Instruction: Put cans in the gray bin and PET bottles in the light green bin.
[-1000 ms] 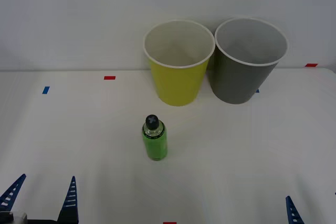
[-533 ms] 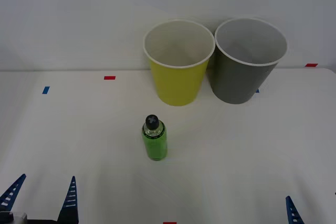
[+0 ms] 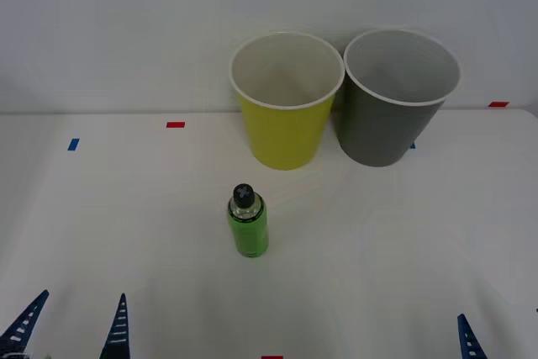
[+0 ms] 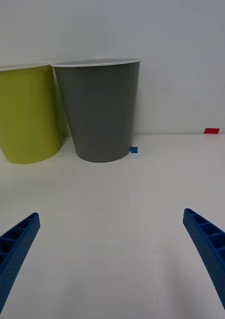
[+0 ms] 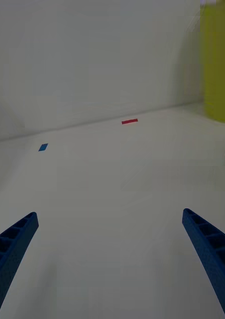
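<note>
one bottle (image 3: 247, 223) stands mid-table, ungrasped; my left gripper (image 3: 74, 327) waits open at the near edge, right gripper (image 4: 112, 259) open too. next i reach, grip it, carry it to the green bin (image 3: 286, 98) at the far edge.

Counted on the table:
One green bin (image 3: 287, 98), one gray bin (image 3: 401, 94), one bottle (image 3: 247, 221), three red tape marks, two blue.

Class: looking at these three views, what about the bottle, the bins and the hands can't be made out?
- Bottle: label script too small, front view.
- Green bin: cut by the picture edge, left wrist view.
- Gray bin: floor hidden by its wall.
- Right hand: one finger cut off, front view.
</note>
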Controlling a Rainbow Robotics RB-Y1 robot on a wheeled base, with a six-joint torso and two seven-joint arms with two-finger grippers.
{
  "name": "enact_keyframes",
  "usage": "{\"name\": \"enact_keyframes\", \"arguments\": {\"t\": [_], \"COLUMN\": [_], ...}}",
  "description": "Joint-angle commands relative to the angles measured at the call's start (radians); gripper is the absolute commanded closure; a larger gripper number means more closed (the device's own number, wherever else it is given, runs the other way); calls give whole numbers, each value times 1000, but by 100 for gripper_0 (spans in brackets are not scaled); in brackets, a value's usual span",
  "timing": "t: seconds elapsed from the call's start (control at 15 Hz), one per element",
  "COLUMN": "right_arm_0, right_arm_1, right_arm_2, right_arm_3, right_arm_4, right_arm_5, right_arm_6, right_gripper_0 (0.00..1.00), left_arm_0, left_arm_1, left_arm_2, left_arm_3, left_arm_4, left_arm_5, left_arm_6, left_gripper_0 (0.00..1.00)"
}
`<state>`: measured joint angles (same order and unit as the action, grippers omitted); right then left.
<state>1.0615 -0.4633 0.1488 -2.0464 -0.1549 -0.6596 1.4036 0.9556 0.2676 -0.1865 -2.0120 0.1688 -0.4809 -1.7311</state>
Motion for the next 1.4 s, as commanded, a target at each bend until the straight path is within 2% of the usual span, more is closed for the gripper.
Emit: {"name": "enact_keyframes", "arguments": {"t": [0.07,0.33,0.47,0.67,0.87,1.07,1.4], "right_arm_0": [0,0,0,0,0,0,0], "right_arm_1": [0,0,0,0,0,0,0], "right_arm_2": [0,0,0,0,0,0,0], "right_arm_3": [0,0,0,0,0,0,0], "right_arm_4": [0,0,0,0,0,0,0], "right_arm_5": [0,0,0,0,0,0,0], "right_arm_6": [0,0,0,0,0,0,0], "right_gripper_0": [0,0,0,0,0,0,0], "left_arm_0": [-34,-112,-162,-244,-331,-442,-630], "left_arm_1": [53,203,311,426,521,587,599], "left_arm_2": [-63,-151,-197,-225,-298,-366,-475], "left_arm_3": [24,41,79,107,118,156,245], "left_arm_4": [-5,1,6,28,161,196,192], "left_arm_5": [-71,-91,-153,-160,-160,-160,-168], "left_arm_6": [5,12,15,24,25,19,15], "left_gripper_0": [0,0,0,0,0,0,0]}}
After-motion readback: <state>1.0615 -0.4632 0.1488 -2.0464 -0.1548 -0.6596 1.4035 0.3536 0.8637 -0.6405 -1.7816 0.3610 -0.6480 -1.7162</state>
